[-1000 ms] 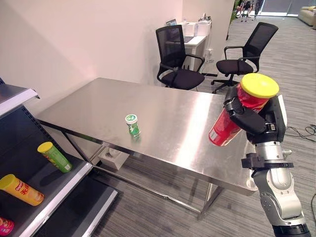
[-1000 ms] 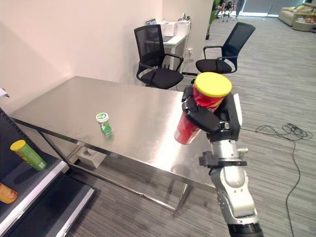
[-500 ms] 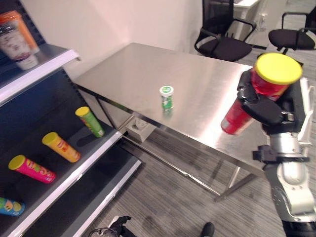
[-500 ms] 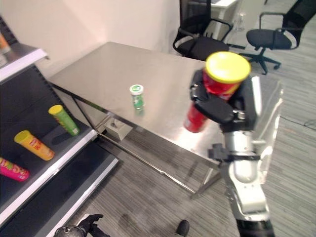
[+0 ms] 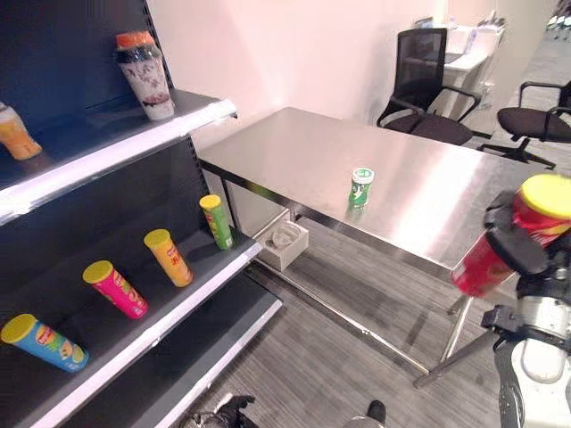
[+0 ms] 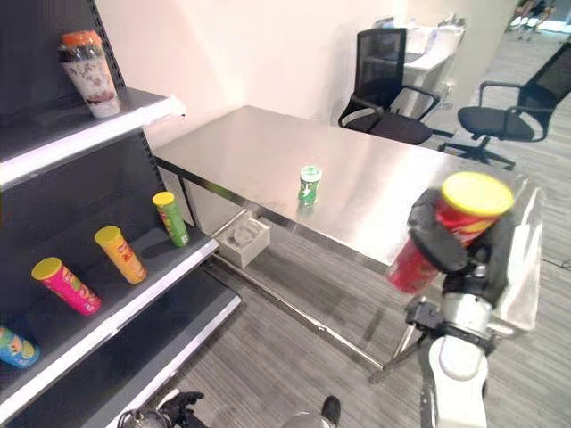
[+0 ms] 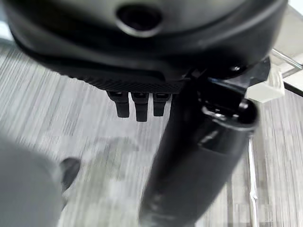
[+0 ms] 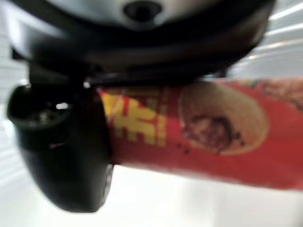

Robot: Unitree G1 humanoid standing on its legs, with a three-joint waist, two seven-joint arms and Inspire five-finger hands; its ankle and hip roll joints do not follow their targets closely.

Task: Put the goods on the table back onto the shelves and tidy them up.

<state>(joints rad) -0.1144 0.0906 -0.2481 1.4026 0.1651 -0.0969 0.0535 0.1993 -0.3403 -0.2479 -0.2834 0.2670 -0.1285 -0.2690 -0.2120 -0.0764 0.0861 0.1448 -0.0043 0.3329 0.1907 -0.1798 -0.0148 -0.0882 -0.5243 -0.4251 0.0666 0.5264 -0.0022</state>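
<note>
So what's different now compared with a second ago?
The view has swung left toward the shelves, so more of them shows; that is the camera turning, not the goods moving. The right hand still grips the red can, tilted, yellow lid up. The small green can still stands on the table.

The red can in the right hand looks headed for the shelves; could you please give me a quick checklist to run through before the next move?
1. Grip: right hand curled round the red can with the yellow lid: ok.
2. Can upright: not ok, it leans, lid end up.
3. Free spot on the lower shelf: ok, bare stretches show between the green can, orange can, pink can and blue can.
4. Table emptied: not ok, a small green tub stands on it.
5. Left hand free: ok, it holds nothing.
6. Shelf within reach: cannot tell.
</note>
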